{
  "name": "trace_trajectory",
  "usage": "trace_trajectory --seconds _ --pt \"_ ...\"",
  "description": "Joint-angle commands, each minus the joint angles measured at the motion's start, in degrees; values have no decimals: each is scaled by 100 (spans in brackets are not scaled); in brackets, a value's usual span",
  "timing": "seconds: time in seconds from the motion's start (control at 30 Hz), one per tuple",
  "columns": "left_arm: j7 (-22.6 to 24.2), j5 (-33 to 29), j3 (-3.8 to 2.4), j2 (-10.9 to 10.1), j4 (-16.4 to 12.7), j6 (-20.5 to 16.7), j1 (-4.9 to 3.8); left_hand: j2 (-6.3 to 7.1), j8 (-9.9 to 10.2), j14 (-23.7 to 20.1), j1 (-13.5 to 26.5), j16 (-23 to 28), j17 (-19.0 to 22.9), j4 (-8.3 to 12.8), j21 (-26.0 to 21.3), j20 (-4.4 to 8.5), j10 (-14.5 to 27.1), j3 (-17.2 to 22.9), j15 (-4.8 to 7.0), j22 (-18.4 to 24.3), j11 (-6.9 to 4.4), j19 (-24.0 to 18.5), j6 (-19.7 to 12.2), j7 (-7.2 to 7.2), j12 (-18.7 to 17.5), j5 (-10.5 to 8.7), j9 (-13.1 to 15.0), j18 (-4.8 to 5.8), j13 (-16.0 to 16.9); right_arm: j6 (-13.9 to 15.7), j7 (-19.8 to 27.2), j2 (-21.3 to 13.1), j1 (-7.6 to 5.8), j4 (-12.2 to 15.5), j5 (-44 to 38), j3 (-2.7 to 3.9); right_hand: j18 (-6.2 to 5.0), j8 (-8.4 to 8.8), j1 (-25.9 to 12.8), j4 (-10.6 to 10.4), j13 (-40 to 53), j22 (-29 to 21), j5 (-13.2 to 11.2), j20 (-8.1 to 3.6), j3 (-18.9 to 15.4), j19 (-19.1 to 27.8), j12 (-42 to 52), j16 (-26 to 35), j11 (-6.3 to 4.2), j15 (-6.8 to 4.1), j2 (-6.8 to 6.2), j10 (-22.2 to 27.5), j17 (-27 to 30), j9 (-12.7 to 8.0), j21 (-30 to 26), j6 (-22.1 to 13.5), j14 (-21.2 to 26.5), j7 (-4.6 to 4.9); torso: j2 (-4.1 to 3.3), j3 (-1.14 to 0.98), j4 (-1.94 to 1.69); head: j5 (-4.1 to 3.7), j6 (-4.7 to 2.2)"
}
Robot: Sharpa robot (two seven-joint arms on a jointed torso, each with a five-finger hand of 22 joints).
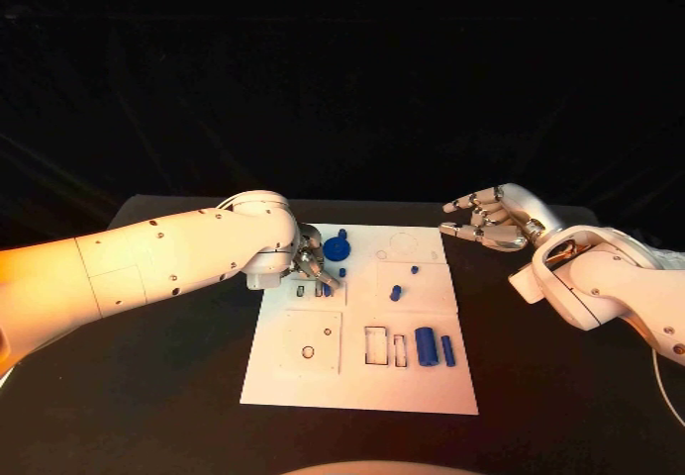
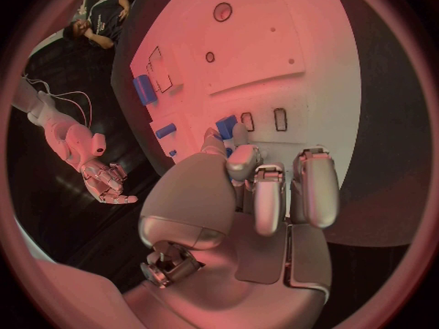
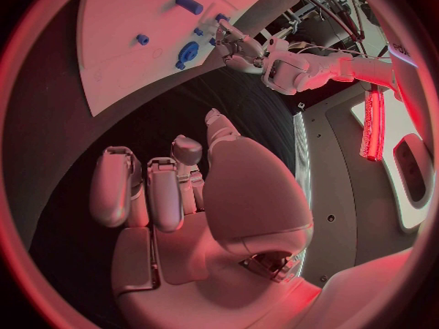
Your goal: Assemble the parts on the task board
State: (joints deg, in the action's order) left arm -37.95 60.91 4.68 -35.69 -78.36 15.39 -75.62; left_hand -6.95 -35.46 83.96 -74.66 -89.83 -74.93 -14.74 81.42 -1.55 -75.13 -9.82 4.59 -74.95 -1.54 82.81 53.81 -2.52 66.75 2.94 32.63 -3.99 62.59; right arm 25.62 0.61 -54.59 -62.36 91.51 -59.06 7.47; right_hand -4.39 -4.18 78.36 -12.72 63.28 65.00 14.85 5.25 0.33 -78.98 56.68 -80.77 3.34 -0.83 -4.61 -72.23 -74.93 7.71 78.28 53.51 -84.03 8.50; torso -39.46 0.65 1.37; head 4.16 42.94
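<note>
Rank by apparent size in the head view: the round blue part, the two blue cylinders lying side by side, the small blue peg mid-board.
1. Round blue part
2. Wider cylinder
3. Thinner cylinder
4. Small peg
The first two look close; ranking unsure.

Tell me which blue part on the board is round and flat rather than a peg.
The blue disc at the board's far edge, just beside the left hand. Every other blue part is a peg, such as the two cylinders lying near the board's right edge.

The black table [image 1: 171, 396] carries the white task board [image 1: 364, 381].
</note>
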Motion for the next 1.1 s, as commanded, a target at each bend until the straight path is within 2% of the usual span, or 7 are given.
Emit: trace_trajectory --seconds 0.03,0.33,0.47,0.6,0.7,0.77,1.1 --pt "-25 -28 0 23 18 134 7 -16 -10 604 -97 -17 -1507 14 32 -9 -7 92 18 -54 2 3 -50 14 -3 -2 13 78 5 -84 -2 7 6 4 -35 3 -47 0 32 32 -5 -5 15 -32 0 5 5 29 4 -22 13 -35 -255 8 -18 41 -307 1 0 -2 1 -4 6" --pt "-23 -144 0 24 28 108 17 4 147 604 -843 -17 -1507 422 28 30 67 798 61 -65 -46 -7 -162 59 -104 17 0 76 -48 -94 -2 5 6 7 -35 3 -47 1 30 32 -4 -4 22 -33 -4 3 8 32 4 -23 17 -36 -253 8 -18 41 -307 1 4 -4 -5 -10 23" --pt "-9 -256 0 4 3 58 22 122 296 604 -1160 -17 -1507 628 21 32 121 1311 50 -67 -22 -13 -220 25 -209 163 -52 76 -114 -96 0 9 7 6 -35 3 -47 1 30 32 -4 -4 22 -33 -4 3 8 32 4 -23 17 -36 -253 8 -18 41 -307 1 1 -2 -10 -14 25" --pt "9 -367 -6 -54 -58 -13 34 490 401 604 -1128 -17 -1507 694 9 -24 127 2185 -3 -66 -6 -25 -220 -48 -327 262 -46 78 -200 -101 1 20 7 2 -35 3 -47 1 30 32 -4 -4 22 -33 -4 3 8 32 4 -23 17 -36 -253 8 -18 41 -307 1 2 -3 0 -2 28" --pt "30 -456 -25 -137 -123 -148 44 1012 399 604 -730 -17 -1507 710 6 -44 63 3388 -31 -88 10 -22 -187 -72 -339 247 67 73 -203 -107 2 23 8 0 -35 3 -47 1 30 32 -4 -4 22 -33 -4 3 8 32 4 -23 17 -36 -253 8 -18 41 -307 1 0 -3 0 -2 18" --pt "47 -513 -34 -208 -176 -275 47 1258 347 604 -426 -17 -1507 774 2 -47 26 4016 -24 -99 24 -19 -179 -71 -323 229 175 72 -185 -111 0 22 9 0 -35 3 -47 1 30 32 -4 -4 22 -33 -4 3 8 32 4 -23 17 -36 -253 8 -18 41 -307 1 2 -7 -12 -10 24" --pt "116 -815 -48 -640 -501 -1077 54 1457 243 604 2 -17 -1507 956 15 -38 -33 4680 -13 -146 32 4 -180 -49 -282 204 360 78 -146 -128 -1 13 10 -2 -34 2 -48 1 29 33 0 -13 28 -33 -5 7 15 33 4 -24 23 -40 -252 9 -24 43 -307 1 -3 -20 -24 -7 18"
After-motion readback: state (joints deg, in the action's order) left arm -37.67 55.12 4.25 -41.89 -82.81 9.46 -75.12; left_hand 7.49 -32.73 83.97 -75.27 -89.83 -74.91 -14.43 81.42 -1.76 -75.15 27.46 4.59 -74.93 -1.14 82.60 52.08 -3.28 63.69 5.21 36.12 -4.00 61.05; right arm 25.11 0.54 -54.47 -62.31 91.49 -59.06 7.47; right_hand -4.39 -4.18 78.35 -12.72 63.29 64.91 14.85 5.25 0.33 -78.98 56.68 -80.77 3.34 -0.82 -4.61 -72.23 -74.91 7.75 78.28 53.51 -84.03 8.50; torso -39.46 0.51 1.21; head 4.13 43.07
